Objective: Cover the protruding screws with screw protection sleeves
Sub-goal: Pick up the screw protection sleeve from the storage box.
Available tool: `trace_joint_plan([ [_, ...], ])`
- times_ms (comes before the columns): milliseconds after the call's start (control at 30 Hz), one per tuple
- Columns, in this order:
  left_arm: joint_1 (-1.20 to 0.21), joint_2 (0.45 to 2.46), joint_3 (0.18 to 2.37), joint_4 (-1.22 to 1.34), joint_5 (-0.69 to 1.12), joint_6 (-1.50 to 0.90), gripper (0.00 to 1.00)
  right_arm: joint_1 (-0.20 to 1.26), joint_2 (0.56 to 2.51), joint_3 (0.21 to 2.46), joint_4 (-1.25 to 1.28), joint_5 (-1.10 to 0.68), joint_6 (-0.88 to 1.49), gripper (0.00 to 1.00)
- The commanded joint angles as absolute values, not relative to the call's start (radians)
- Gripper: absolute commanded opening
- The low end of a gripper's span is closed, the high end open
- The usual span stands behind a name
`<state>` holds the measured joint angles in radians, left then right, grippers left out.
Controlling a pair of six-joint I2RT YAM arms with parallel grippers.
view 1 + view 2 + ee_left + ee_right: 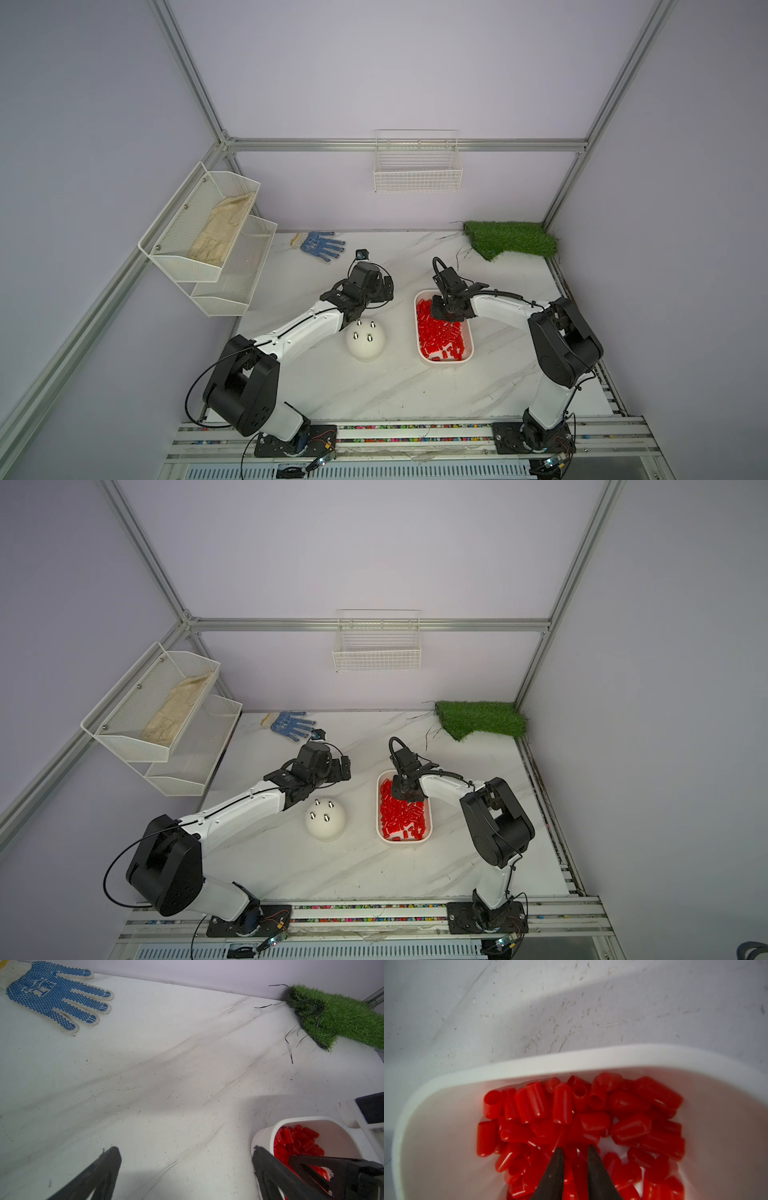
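1. While my right gripper (575, 1148) noses into the heap of screw protection sleeves (562, 1103), nothing is covered yet. All four protruding screws (356, 335) stand bare and silver on top of the white dome (365, 351), left of centre in both top views.
2. The red sleeves lie piled in the white tray (468, 332), which sits right of the dome and apart from it. I see none on the dome or loose on the table.
3. My right gripper points down into the upper end of the tray. In the right wrist view its jaws stand a narrow slit apart with red showing between them. I cannot tell whether a sleeve is pinched there or only lies beneath.
4. My left gripper (185, 1148) is spread wide and holds nothing. It hangs over bare table just above the dome in the top views.
5. I judge this to be the first pick, with four sleeves left to fetch and seat.
6. The tabletop (374, 395) is white with grey marble veins. Up close in the wrist views it looks scuffed and speckled.
7. Pale lilac walls and aluminium framing close the cell.
   - A wire basket (417, 166) hangs at upper centre.
   - A two-tier mesh shelf (232, 291) at the left holds a beige cloth (220, 232).
   - A blue-dotted glove (323, 245) lies near the back edge.
   - A patch of artificial grass (511, 239) fills the right back corner.
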<state>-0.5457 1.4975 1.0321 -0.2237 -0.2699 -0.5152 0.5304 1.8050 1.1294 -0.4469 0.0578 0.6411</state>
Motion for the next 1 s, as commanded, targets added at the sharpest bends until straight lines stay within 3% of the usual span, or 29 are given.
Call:
trace_joint_plan([
  [0,-0.550,1.466,1.072,-0.177,-0.285,-0.532,1.00,0.537,1.807,1.155,-0.458,0.076,0.638,0.24],
  [967,-0.550,1.462,1.047,-0.165,-0.296,-0.539,1.00,0.537,1.896,1.293,-0.657,0.063,0.573,0.22],
])
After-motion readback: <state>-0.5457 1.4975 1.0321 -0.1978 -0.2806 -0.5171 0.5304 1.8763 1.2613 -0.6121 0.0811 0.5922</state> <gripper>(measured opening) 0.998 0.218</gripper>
